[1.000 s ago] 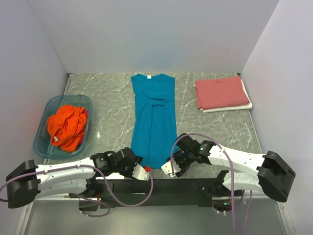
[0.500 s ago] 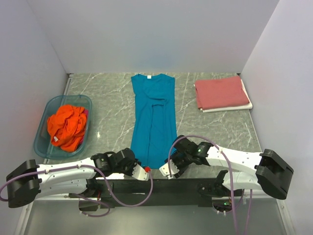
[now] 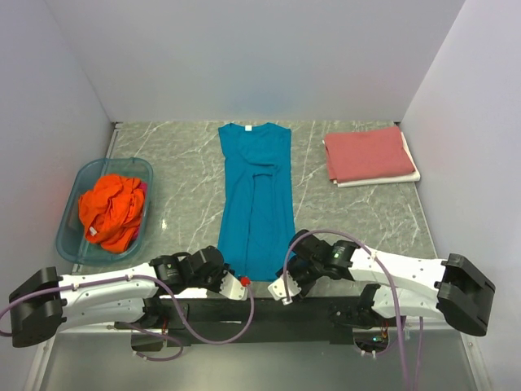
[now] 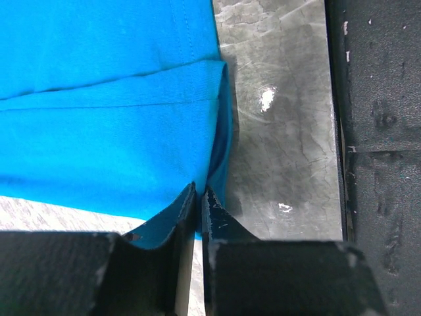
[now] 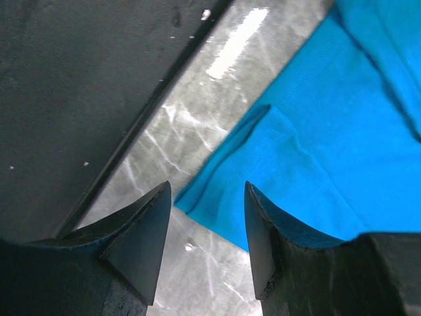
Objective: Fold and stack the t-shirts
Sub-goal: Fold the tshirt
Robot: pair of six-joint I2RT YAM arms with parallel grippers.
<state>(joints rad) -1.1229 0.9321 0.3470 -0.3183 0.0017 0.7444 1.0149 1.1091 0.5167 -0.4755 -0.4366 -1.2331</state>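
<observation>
The left gripper (image 4: 199, 194) was pinched shut on the teal t-shirt (image 3: 256, 195) at its near left hem corner. The right gripper (image 5: 207, 191) stood open, the other hem corner between its fingers. The shirt lay mid-table (image 3: 187, 179), lengthwise near-to-far, collar at the far end.

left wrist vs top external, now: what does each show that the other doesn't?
Left wrist only: the left tool pinched shut on the near corner of the teal blue cloth t-shirt, and the doubled layers at that hem. Top external only: the crumpled bright orange cloth t-shirt in the translucent blue plastic tub, the folded dusty red cloth t-shirt at far right, and the right tool. Both: the teal shirt, the left tool and the grey marbled tabletop.
</observation>
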